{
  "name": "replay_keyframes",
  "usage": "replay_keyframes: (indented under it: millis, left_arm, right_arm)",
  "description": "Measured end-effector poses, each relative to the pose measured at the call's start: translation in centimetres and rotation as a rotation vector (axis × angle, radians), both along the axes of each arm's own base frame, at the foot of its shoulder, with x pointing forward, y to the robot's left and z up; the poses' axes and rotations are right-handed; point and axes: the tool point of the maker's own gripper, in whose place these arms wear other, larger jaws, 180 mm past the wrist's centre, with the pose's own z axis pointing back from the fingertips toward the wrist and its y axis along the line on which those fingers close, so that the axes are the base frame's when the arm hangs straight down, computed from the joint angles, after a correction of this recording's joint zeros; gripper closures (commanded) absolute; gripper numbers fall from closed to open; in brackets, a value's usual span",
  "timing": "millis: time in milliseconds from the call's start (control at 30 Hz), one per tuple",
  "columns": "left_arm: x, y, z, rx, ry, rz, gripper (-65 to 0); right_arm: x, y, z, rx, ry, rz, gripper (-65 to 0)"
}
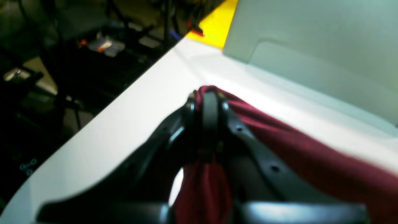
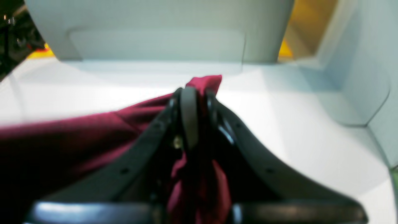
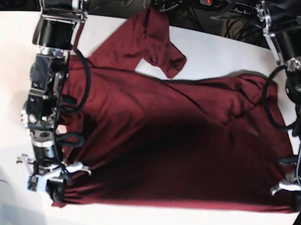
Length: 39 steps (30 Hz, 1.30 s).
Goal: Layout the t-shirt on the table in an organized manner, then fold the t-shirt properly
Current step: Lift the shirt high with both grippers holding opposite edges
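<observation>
My left jaws (image 1: 207, 99): closed tight on a bunched corner of the t-shirt (image 3: 174, 144), maroon cloth pinched between the pads and hanging in a fold beneath them. My right jaws (image 2: 192, 93): likewise clamped on a corner of the same garment, a small peak of cloth poking out past the tips. In the base view these two grips sit at the two corners of the hem along the near edge, left jaws at that view's right, right jaws at its left. T-shirt, one: plain dark maroon, no print, spread across the counter (image 3: 216, 51), with its hem edge towards the near side and its sleeves towards the far side; its broad span runs from side to side between my two arms. One sleeve lies crumpled and folded at the far side left of centre; the other shows as rumpled folds at the far right. Counter, one: white, matte, bare around the cloth. Arms, two.
</observation>
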Motion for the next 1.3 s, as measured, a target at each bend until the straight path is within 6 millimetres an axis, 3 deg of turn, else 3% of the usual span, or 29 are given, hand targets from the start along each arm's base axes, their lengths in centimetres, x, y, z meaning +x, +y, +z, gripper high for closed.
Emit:
replay_keyframes:
  millis: [133, 300, 533, 833, 1067, 1200, 1300]
  left_arm:
    - [0.5, -0.2, 1.3, -0.005, -0.025, -0.004, -0.1]
    - [0.2, -0.6, 6.7, 0.044, -0.164, -0.004, -0.1]
    - [-1.5, -2.0, 15.9, 0.133, -0.401, -0.015, -0.1]
    - [-2.2, -2.0, 17.9, 0.162, -0.446, -0.016, -0.1]
    - [-3.1, -1.1, 21.3, 0.129, -0.552, -0.03, -0.1]
    - [-3.1, -1.0, 21.4, 0.125, -0.552, -0.028, -0.1]
    - [-3.7, 0.1, 21.4, 0.112, -0.563, -0.003, -0.1]
  right_arm:
    - [-0.2, 0.1, 1.9, -0.005, -0.049, 0.002, 0.0]
    - [-0.7, 0.2, 4.6, -0.012, -0.117, 0.003, 0.0]
    - [-1.0, 0.6, 11.1, -0.006, -0.276, 0.002, 0.0]
    - [-4.0, 0.8, 17.2, -0.02, -0.457, 0.003, 0.0]
    - [-3.9, -0.4, 18.2, 0.028, -0.479, -0.042, 0.0]
    - [-4.3, -0.5, 18.7, 0.028, -0.491, -0.048, 0.0]
    - [-4.4, -0.6, 19.0, 0.028, -0.5, -0.049, 0.0]
